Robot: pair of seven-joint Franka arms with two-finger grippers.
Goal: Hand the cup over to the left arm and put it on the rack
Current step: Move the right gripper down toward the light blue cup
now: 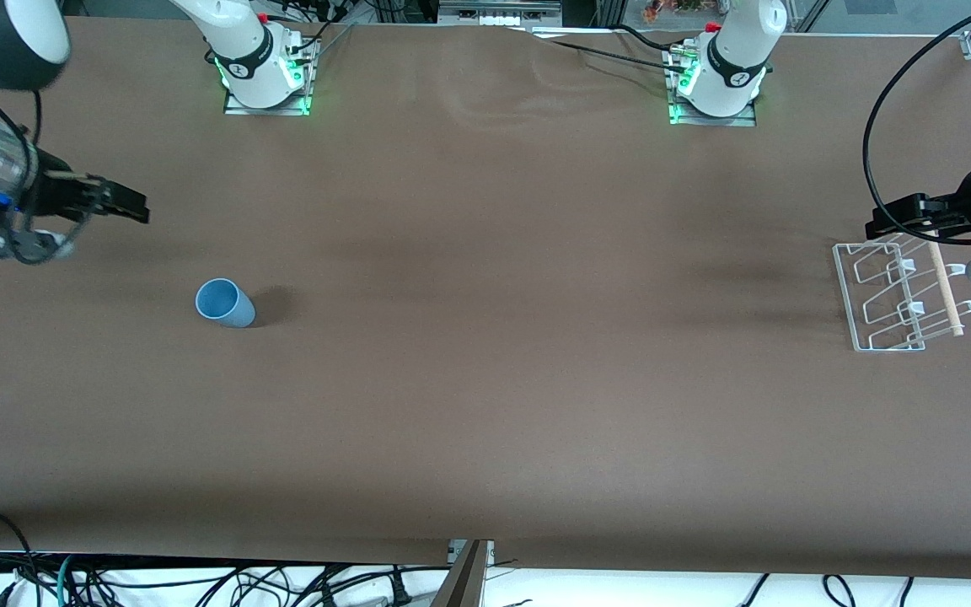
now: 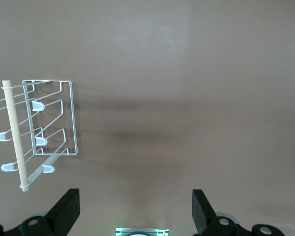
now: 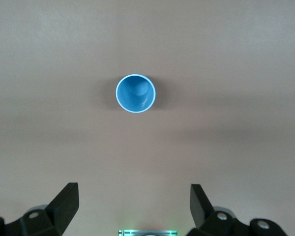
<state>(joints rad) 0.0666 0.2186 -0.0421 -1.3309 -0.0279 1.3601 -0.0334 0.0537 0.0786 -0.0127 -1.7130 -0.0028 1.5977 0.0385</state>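
My right claw hangs open above the bench near the upright cup at the right arm's end; the left claw waits open beside the rack. A careless descent could tip the light cup. Open bench lies between.

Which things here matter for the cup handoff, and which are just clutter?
In the job:
- cup, upright, toward the right arm's end
- rack, toward the left arm's end
- right hand, open, moving
- left hand, open, by the rack

Just lying about:
- cables past the table edge
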